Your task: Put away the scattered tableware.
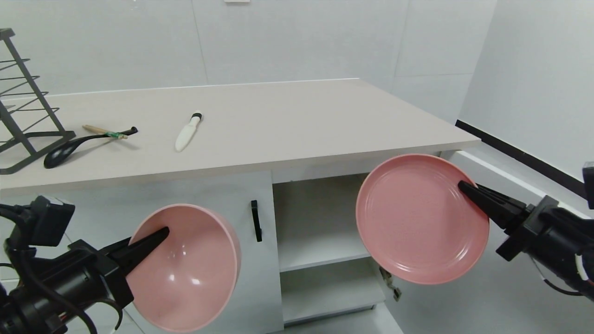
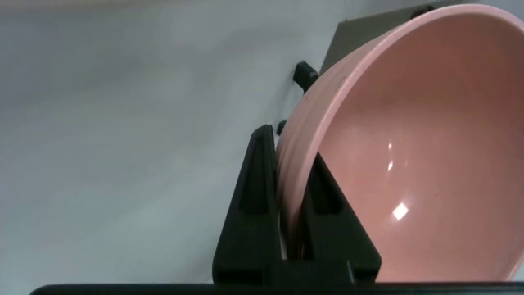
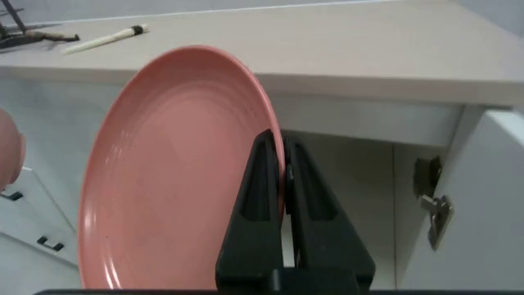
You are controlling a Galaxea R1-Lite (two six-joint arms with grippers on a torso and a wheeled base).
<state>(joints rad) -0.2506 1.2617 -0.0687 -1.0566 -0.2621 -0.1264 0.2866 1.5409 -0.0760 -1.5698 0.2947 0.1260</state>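
Note:
My left gripper [image 1: 160,232] is shut on the rim of a pink bowl [image 1: 190,271], held low in front of the closed left cabinet door; the rim sits clamped between the fingers [image 2: 260,176] with the bowl [image 2: 409,139] tilted on edge. My right gripper [image 1: 461,185] is shut on the rim of a pink plate [image 1: 417,218], held upright before the open cabinet; the plate [image 3: 164,172] is pinched between the fingers [image 3: 264,164]. On the countertop [image 1: 287,116] lie a black spoon [image 1: 69,148], wooden chopsticks [image 1: 104,131] and a white knife [image 1: 188,132].
A dark wire dish rack [image 1: 23,102] stands at the counter's far left. The open cabinet [image 1: 320,241] below has two white shelves; its door [image 3: 491,197] swings out to the right. The closed door beside it has a black handle [image 1: 255,220].

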